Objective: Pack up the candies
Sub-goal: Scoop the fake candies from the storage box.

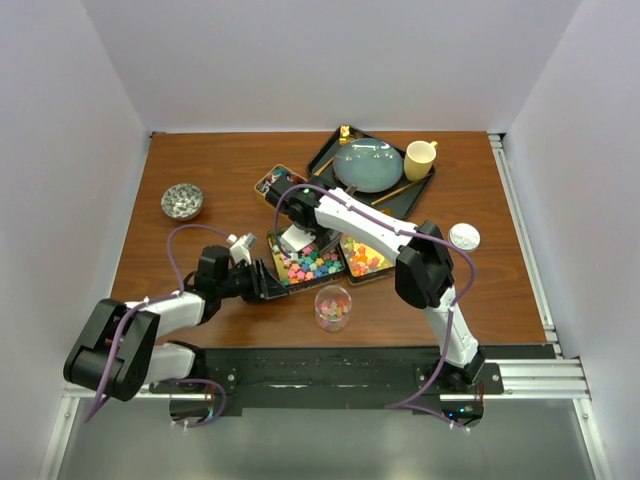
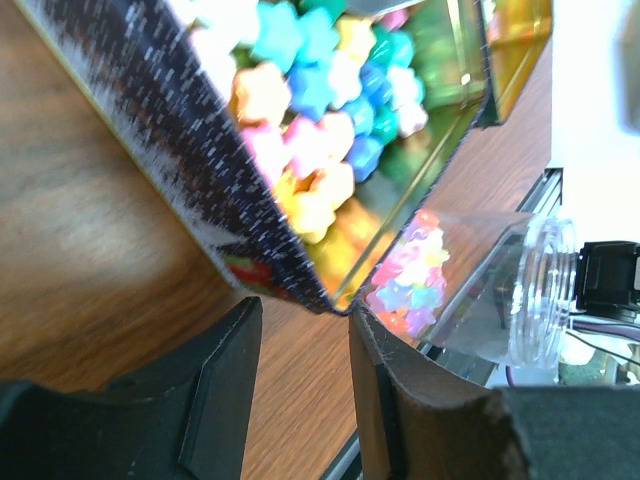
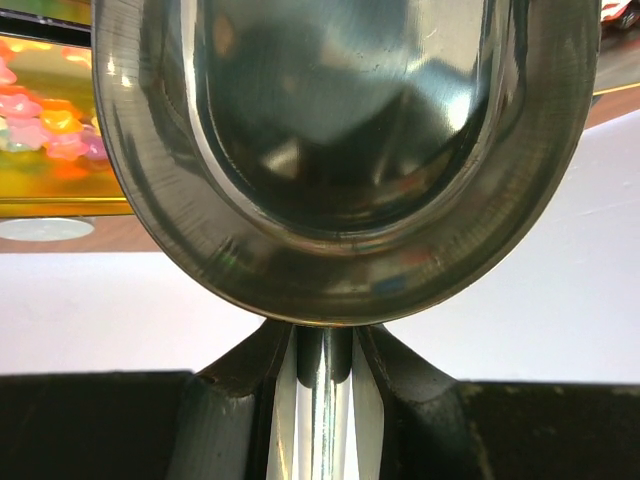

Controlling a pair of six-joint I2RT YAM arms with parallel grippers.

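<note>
**Top view.** Three gold tins sit mid-table. The middle tin holds the multicoloured candies. The tin at its 3 o'clock holds the orange-yellow-pink gummies. The tin at its 11 o'clock holds the red-white-blue wrapped candies. A clear glass jar stands at 6 o'clock of the middle tin with a few bright sweets in its base. The left gripper is at the middle tin's 8 o'clock corner. The right gripper hangs over that tin's 11 o'clock end. At the table's 1 o'clock lies a black tray with a teal plate and a yellow mug. A small bowl sits at 9 o'clock.

**Left wrist.** The left gripper has its jaws part-way closed on the middle tin's corner, each tip against a wall. Star-shaped multicoloured candies fill the tin. The jar is at 4 o'clock.

**Right wrist.** The right gripper is clamped tight on the handle of a metal spoon, whose bowl fills the frame. Gummies show at 10 o'clock.
</note>
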